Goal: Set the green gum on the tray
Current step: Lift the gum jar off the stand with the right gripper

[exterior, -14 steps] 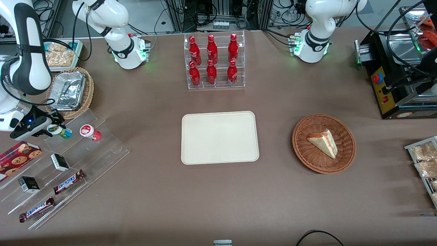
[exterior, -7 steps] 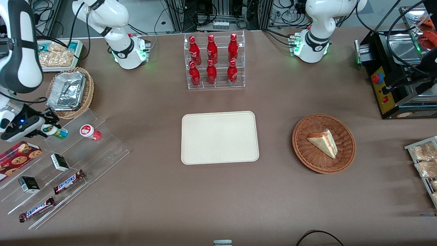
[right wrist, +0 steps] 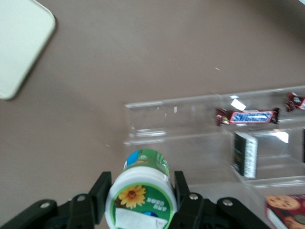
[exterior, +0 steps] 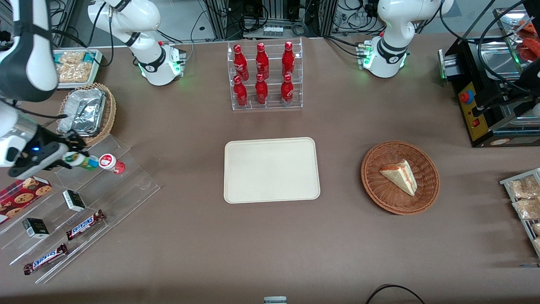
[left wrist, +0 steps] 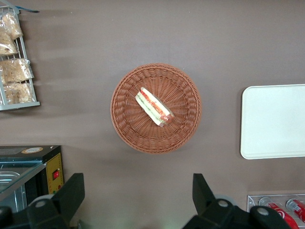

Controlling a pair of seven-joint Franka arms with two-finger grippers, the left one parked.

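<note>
My right gripper is shut on the green gum, a green canister with a white lid, and holds it upright above the clear stepped shelf at the working arm's end of the table. In the right wrist view the gum sits between the two black fingers, lid with its yellow flower label toward the camera. The cream tray lies flat in the table's middle, apart from the gripper; its corner shows in the right wrist view.
A red-lidded canister stands on the shelf right beside the held gum. Snickers bars, small dark boxes and a cookie box lie on the shelf. A foil-filled basket, a bottle rack and a sandwich basket stand around.
The gripper has lifted the green gum off the shelf and moved it toward the red-lidded canister and the tray's side; the arm has risen.
</note>
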